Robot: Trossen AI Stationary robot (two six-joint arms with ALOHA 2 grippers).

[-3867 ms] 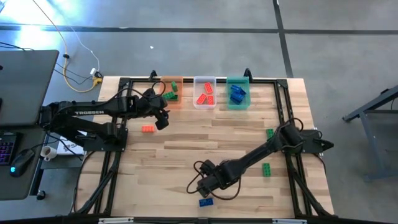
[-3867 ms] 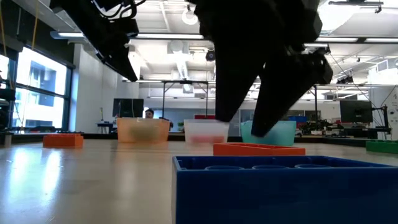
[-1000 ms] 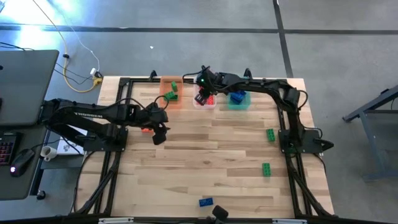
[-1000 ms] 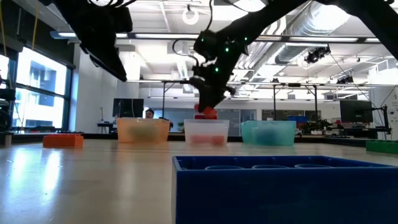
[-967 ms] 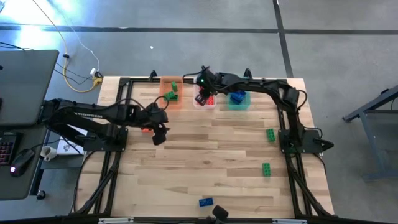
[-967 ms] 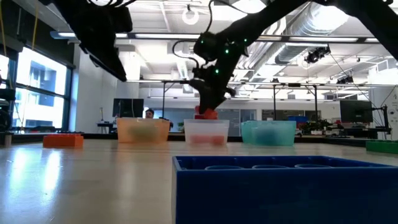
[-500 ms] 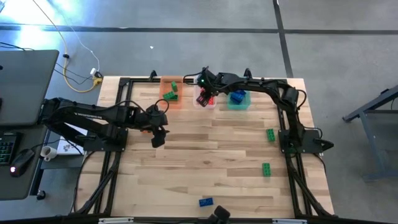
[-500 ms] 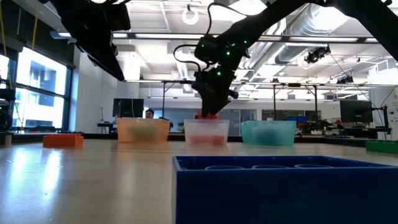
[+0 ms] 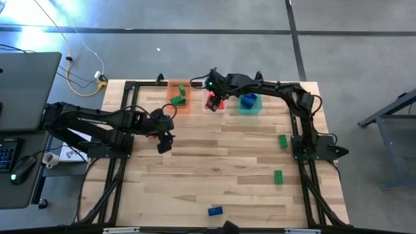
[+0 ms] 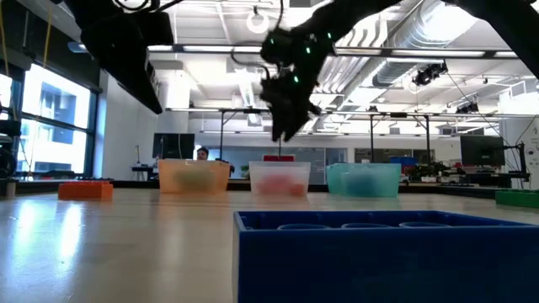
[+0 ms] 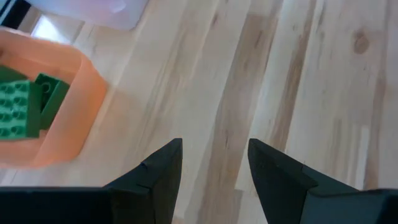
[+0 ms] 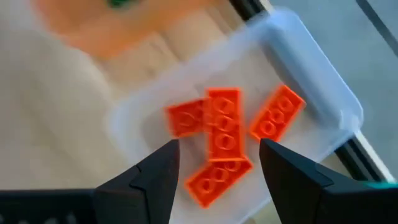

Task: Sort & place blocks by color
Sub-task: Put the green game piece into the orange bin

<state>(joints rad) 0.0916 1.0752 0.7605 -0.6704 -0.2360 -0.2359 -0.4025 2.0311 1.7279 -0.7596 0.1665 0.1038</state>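
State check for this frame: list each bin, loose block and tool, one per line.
Orange bin: holds green blocks.
Clear bin: holds four red-orange blocks.
Green bin: holds blue blocks.
Blue block: loose on table.
Right tool: open, empty, above clear bin.
Left tool: open, empty.

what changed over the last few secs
The right gripper went from the near edge by the blue block to over the clear tub, let a red block go into it, and now hangs open above. The left gripper, open, moved nearly level toward the near edge. The green blocks on the table and the three tubs stayed put.
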